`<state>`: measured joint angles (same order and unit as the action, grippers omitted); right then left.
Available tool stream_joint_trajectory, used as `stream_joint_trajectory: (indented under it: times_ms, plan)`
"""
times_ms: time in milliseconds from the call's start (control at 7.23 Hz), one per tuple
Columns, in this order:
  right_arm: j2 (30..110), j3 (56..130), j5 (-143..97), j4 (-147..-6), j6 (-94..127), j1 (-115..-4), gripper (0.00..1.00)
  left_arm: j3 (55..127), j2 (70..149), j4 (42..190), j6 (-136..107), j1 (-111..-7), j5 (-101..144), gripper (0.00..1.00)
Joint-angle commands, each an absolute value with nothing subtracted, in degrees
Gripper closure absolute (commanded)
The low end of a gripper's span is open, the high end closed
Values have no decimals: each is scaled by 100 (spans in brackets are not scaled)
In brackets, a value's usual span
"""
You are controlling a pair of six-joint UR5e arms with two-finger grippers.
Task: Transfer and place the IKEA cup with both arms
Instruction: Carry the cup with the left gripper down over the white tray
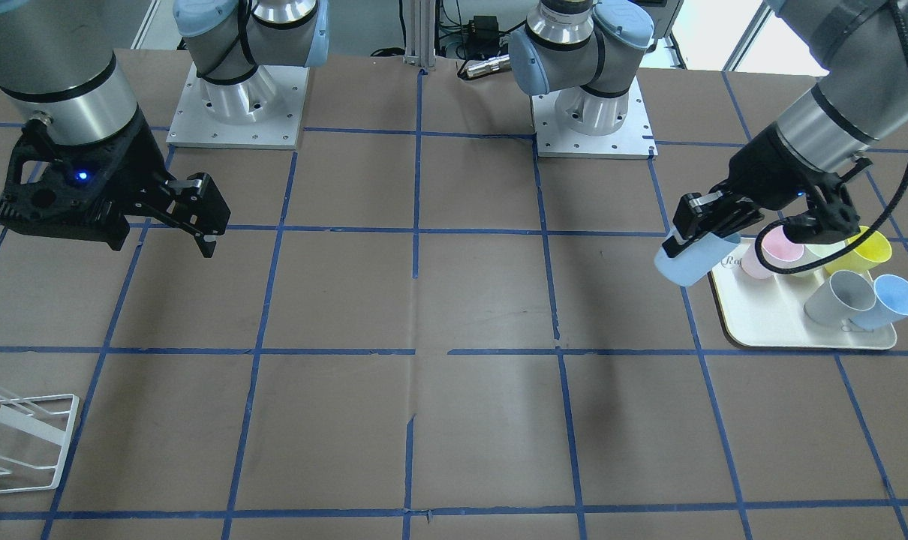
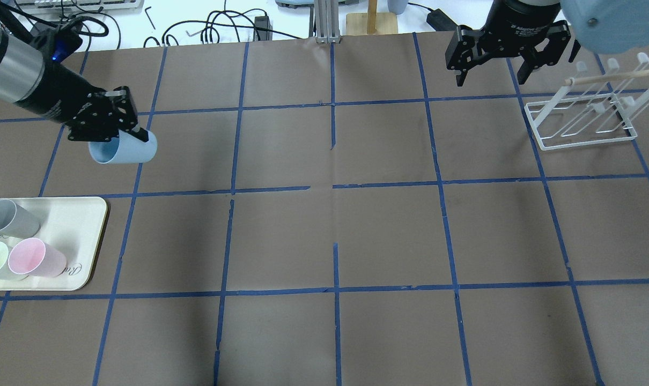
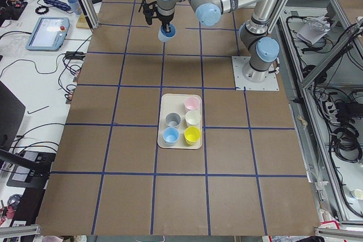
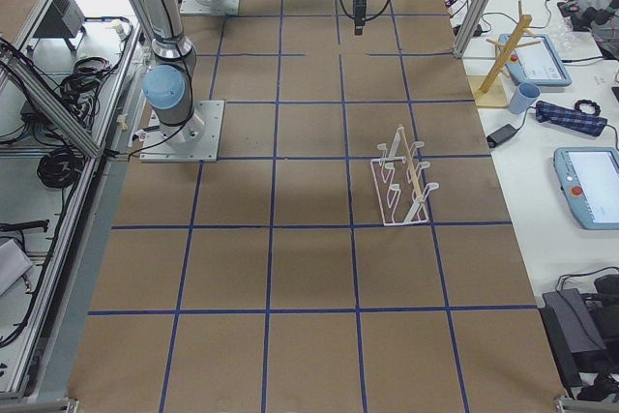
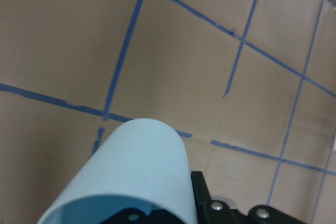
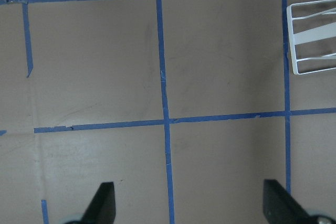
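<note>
the ikea cup (image 2: 123, 149) is hanging sideways in the air above the left half of the table (image 2: 335, 230). its base is pointing toward the table's middle and its mouth is facing back toward the arm. the left gripper (image 2: 133, 128) is clamping it at the rim, and in the left wrist view one finger seems to be sitting inside the mouth. the cup is away from the tray (image 2: 83, 214), where the grey cup (image 2: 8, 217), the pink cup (image 2: 35, 257) and other cups are standing.

across the table, the right gripper (image 2: 491, 80) is hovering with its jaws wide apart and nothing between them, just beside the white rack (image 2: 582, 115).

judging from this, the carry toward the hand-over is under way and the transfer itself is not yet begun. the next move is calling for both arms to be meeting near the middle, with the right gripper turning to close on the free base end before the left one is letting go. the rack is probably the place for setting it down.
</note>
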<state>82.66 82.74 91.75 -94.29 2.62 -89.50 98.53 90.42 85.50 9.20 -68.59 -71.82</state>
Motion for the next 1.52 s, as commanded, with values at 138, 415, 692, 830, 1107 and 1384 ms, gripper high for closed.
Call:
stream_joint_trajectory:
  times_ms: [138, 415, 692, 830, 1107, 1384]
  plan:
    - [8323, 8332, 9018, -9448, 255, -8974, 0, 9818, 9263, 8702, 2894, -6566, -9225, 100]
    - [8341, 8393, 9018, -9448, 255, -8974, 0, 9817, 9622, 8353, 3513, -6521, -9788, 100]
    - [8341, 8411, 9009, -9457, 272, -8974, 0, 9809, 10105, 7955, 3963, -6460, -10027, 100]
    - [8341, 8420, 9009, -9448, 272, -8974, 0, 9809, 10325, 7754, 4094, -6364, -10124, 100]
    - [8350, 8420, 9000, -9448, 299, -8974, 0, 9791, 10712, 7489, 4315, -6057, -10125, 100]
    - [8350, 8420, 9009, -9448, 299, -8974, 0, 9782, 10950, 7296, 4412, -5986, -10177, 100]
